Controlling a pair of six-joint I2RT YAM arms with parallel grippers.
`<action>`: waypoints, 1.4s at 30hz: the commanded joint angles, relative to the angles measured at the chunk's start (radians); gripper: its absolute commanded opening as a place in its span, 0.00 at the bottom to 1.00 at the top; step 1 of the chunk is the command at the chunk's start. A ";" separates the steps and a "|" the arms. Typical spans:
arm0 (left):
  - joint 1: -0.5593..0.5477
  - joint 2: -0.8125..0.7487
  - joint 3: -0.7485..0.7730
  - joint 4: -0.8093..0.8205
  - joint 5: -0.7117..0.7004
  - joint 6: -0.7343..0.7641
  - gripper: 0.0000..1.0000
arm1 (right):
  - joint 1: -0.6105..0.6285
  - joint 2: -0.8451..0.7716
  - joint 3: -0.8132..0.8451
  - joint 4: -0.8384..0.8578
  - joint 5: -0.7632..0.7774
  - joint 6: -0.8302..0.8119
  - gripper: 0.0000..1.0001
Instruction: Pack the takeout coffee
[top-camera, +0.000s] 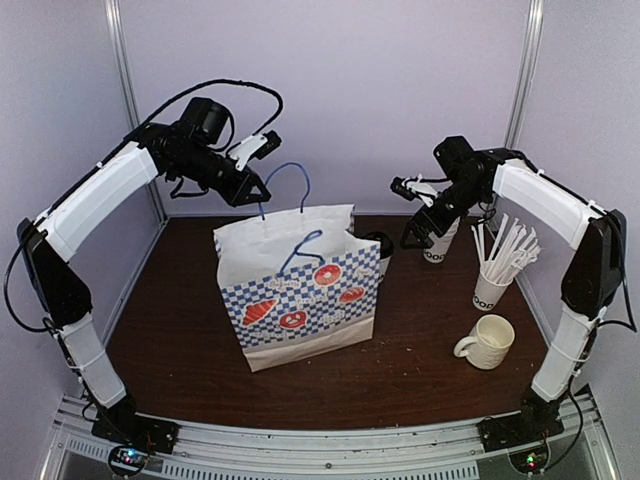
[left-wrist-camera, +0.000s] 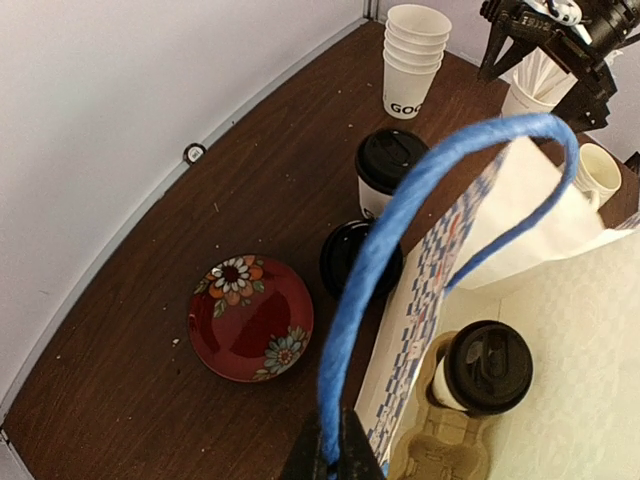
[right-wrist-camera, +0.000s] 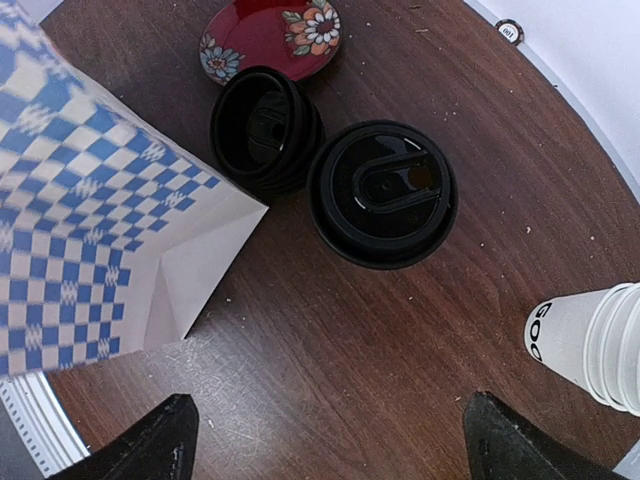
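Top view: my left hand is pressed together on the blue handle of the paper bag, holding the mouth open. My right hand is spread wide and hovers over the loose lidded cup on the table, just behind the bag's right corner. The lidless cup stack is just beside it.

Left wrist view: one packed cup sits in the brown carrier inside the bag. The pocket next to it looks free. The handle loop arcs over the opening.

Right wrist view: both fingers stand wide apart, and the loose cup sits ahead of them, not yet between them. The step is probably to grab this cup. I'd centre over it, drop straight down and squeeze the paper wall under the lid rim, not the lid itself.

Room is tight on one side: the lid stack is just beside the cup and the bag corner is near. The wall side is open table. I'd lift high enough to clear the bag rim, then enter beside the handle loop.
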 joint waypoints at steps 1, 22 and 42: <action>0.005 0.049 0.105 -0.031 0.011 0.020 0.00 | -0.005 0.035 0.054 0.005 0.007 0.019 0.97; 0.000 -0.431 -0.431 0.389 -0.265 -0.067 0.98 | 0.048 0.298 0.307 -0.030 0.131 0.023 0.99; 0.018 -0.625 -0.839 0.629 -0.321 -0.088 0.98 | 0.116 0.473 0.463 -0.054 0.206 0.015 1.00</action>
